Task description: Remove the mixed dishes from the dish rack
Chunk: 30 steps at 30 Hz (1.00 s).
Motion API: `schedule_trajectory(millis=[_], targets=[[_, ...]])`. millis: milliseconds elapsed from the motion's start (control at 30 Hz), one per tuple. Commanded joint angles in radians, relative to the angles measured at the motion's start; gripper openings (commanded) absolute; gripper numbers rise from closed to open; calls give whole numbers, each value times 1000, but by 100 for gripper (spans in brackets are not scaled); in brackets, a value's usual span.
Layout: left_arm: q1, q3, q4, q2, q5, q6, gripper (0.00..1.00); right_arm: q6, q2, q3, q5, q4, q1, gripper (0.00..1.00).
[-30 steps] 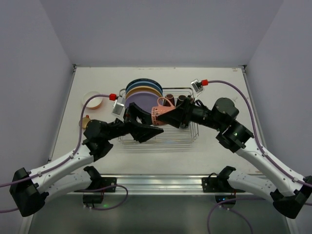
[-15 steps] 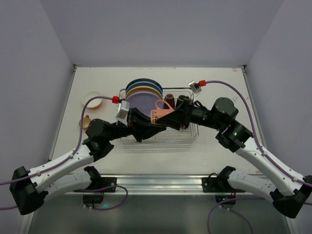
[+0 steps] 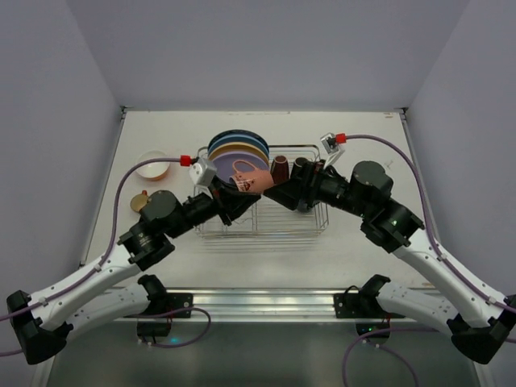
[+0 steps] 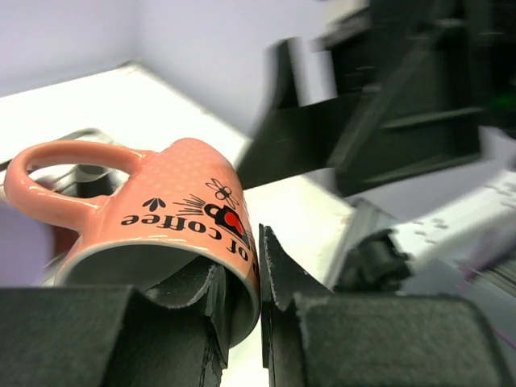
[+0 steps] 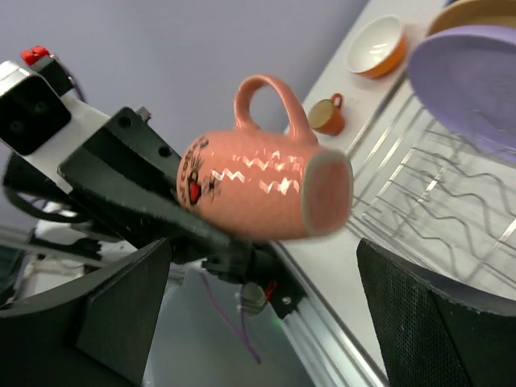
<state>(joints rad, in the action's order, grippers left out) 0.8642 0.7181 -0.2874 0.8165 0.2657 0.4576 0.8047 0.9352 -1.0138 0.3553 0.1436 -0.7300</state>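
While the pink mug (image 3: 244, 172) is pinched by its rim wall in the left gripper (image 3: 235, 189), whose jaws are drawn almost together with one finger inside the mouth and one outside, the right gripper (image 3: 276, 196) is spread to its widest on either side of the mug body and nothing is held in it. The step in hand is therefore judged to be a hand-over between the arms, with the grip now on the left. The mug is carried on its side in the air, over the ten o'clock part of the dish rack (image 3: 318, 219) and just in front of the lavender plate (image 3: 224, 168).

A withdrawal of the right gripper toward three o'clock is called for next, so that its fingers are cleared of the mug. The mug would then be swung out past the rack's rim toward nine o'clock and set down on the table (image 3: 177, 133), near the orange bowl (image 3: 153, 165) and the small orange cup (image 3: 141, 201). Only a thin rim is gripped, so tipping should be guarded against.

The plates behind the lavender one are seen only as coloured edges, and no patterned rim can be made out. A brown cup (image 3: 280, 167) and a black cup (image 3: 300, 168) are partly covered by the right arm, and a blue cup is not found. In the left wrist view the right gripper is blurred.
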Motion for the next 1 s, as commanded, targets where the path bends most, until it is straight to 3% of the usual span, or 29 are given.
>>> schedule_trajectory(millis=[0,67,167,200,233,267,300,367,400,433,700,967], targets=[[-8,112,313,-23,-361,-80,0,-81,-59,-63,-162,105,7,99],[-8,185,503,-17,-472,-77,0,-125,-81,-78,-234,178,11,99],[-20,330,814,48,-762,-16,0,-189,-98,-101,-298,254,11,99],[-66,369,911,117,-892,13,0,-203,-102,-106,-314,281,11,99],[-109,401,1059,154,-922,30,0,-223,-105,-109,-343,289,11,99],[-160,429,1100,206,-916,39,0,-232,-113,-109,-352,295,11,99],[-294,429,1120,220,-877,26,0,-240,-114,-108,-354,306,11,99],[-433,408,1078,236,-678,-63,0,-259,-122,-98,-354,315,11,99],[-543,411,1065,242,-633,-85,0,-265,-131,-92,-372,320,11,99],[-582,420,1061,251,-613,-108,0,-274,-139,-79,-377,324,12,99],[-656,582,1131,599,-569,-152,0,-355,-167,-54,-432,399,14,99],[-688,521,1084,690,-412,-175,0,-424,-180,-34,-429,418,20,99]])
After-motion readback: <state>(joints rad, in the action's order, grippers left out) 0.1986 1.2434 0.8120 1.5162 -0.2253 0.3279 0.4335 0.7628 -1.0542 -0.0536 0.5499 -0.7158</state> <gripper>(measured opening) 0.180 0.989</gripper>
